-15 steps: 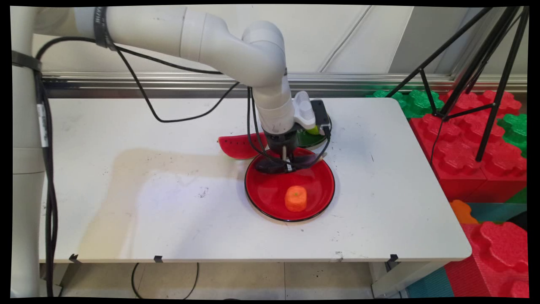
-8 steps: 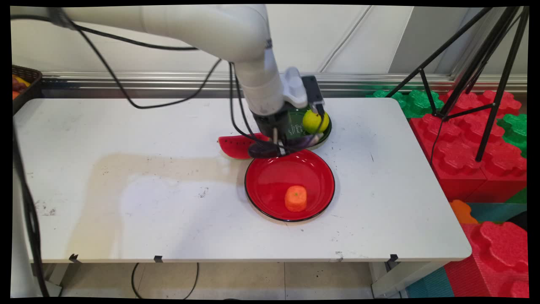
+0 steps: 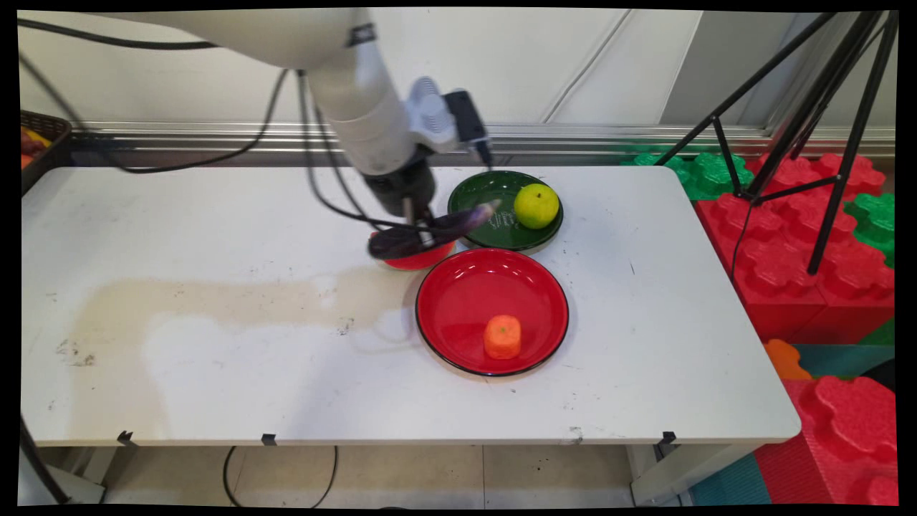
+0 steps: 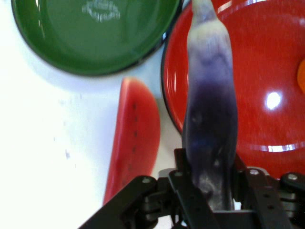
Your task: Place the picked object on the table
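My gripper (image 3: 419, 233) is clamped on a purple eggplant (image 3: 430, 231), gripping it near its dark, thick end. In the hand view, my gripper (image 4: 212, 188) has one finger (image 4: 183, 179) pressed against the eggplant (image 4: 209, 119) on each side, and the eggplant runs straight away from me, dark purple at the base and fading to a pale whitish tip.

In the main view the eggplant lies roughly horizontal, clear of the table (image 3: 215, 358), with its pale tip pointing toward the green plate (image 3: 487, 197) and reaching over that plate's near-left rim.

Directly beneath my gripper sits a watermelon slice (image 3: 419, 256) (mostly hidden by the eggplant in the main view). The hand view shows the slice (image 4: 133, 138) flat on the table (image 4: 52, 157), below the green plate (image 4: 95, 38) and left of the red plate (image 4: 267, 81), just beside the red plate's rim.

The red plate (image 3: 458, 294) sits on the table, near side of the green plate, their rims nearly touching. An orange block-shaped item (image 3: 502, 337) stands in the red plate's near half. A yellow-green round fruit (image 3: 536, 206) rests on the right side of the green plate.

At the table's far-left edge, a dark basket (image 3: 46, 132) is partly in view.
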